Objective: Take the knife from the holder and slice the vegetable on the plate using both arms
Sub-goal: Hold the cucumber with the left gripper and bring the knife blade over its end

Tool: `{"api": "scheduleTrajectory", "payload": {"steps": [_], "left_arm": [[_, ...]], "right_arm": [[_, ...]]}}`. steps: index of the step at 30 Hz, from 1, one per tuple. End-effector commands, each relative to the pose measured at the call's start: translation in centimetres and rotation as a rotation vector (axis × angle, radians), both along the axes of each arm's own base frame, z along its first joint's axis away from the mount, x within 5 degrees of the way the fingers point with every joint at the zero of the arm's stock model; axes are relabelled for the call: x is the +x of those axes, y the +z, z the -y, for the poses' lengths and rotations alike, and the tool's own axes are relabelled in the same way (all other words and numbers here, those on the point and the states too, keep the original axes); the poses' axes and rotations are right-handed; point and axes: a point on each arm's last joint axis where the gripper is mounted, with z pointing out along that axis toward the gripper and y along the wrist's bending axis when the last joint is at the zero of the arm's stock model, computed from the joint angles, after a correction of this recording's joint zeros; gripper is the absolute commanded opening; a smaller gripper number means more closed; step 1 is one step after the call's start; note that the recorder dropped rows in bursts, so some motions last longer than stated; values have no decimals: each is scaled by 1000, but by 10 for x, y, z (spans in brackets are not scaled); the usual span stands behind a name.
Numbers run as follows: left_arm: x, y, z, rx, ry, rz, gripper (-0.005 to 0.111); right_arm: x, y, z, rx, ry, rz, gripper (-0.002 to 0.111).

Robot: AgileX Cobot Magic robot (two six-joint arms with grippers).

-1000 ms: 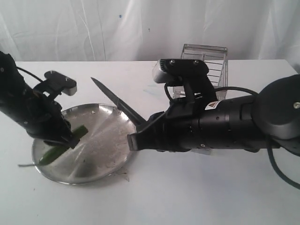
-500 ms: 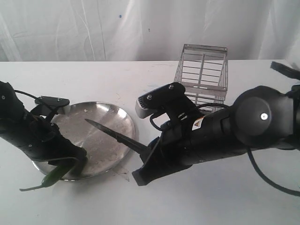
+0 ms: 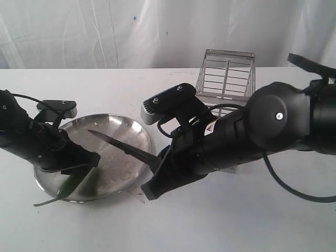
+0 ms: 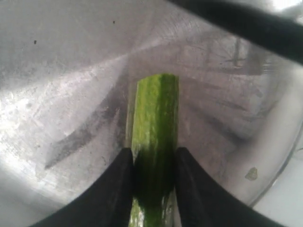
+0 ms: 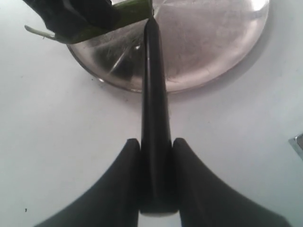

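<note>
The left claw [image 4: 154, 158] is clenching the slender, glossy green vegetable [image 4: 156, 109] between its two black fingers, pinning it low over the round, scuffed stainless-steel plate [image 4: 61, 71]. In the exterior view the vegetable is lying slantwise at the plate's front-left edge. Its thin stem end is trailing over the rim toward the white surface [image 3: 105, 226], and its free end is pointing in over the metal. That free end is showing a flat, squared-off face with paler green at its edges. The right claw [image 5: 156, 142] is grasping the slim dark knife [image 5: 152, 85] by its handle, and the narrow blade is reaching across the plate with its tip in the air, clear of the vegetable. So the knife is out of the tall steel-wire holder [image 3: 227, 79], which is standing behind the black right arm [image 3: 262, 131]. The slicing is looking not yet begun, since all of the vegetable's length is apparently waiting uncut.
</note>
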Motion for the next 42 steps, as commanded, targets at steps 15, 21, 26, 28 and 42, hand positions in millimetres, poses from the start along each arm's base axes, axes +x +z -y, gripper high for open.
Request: {"api": "scheduleTrajectory", "payload": {"steps": [15, 21, 26, 28, 42], "left_arm": [[-20, 50, 0, -60, -29, 79, 65], [-27, 70, -3, -76, -24, 162, 65], [-27, 75, -3, -81, -11, 191, 65], [-27, 75, -3, -81, -10, 195, 65], [-27, 75, -3, -79, -12, 192, 65]], "right_arm": [[4, -4, -1, -70, 54, 18, 0], [10, -6, -10, -86, 74, -17, 0], [10, -15, -20, -102, 96, -36, 0], [8, -16, -25, -96, 103, -22, 0], [13, -28, -31, -90, 72, -14, 0]]}}
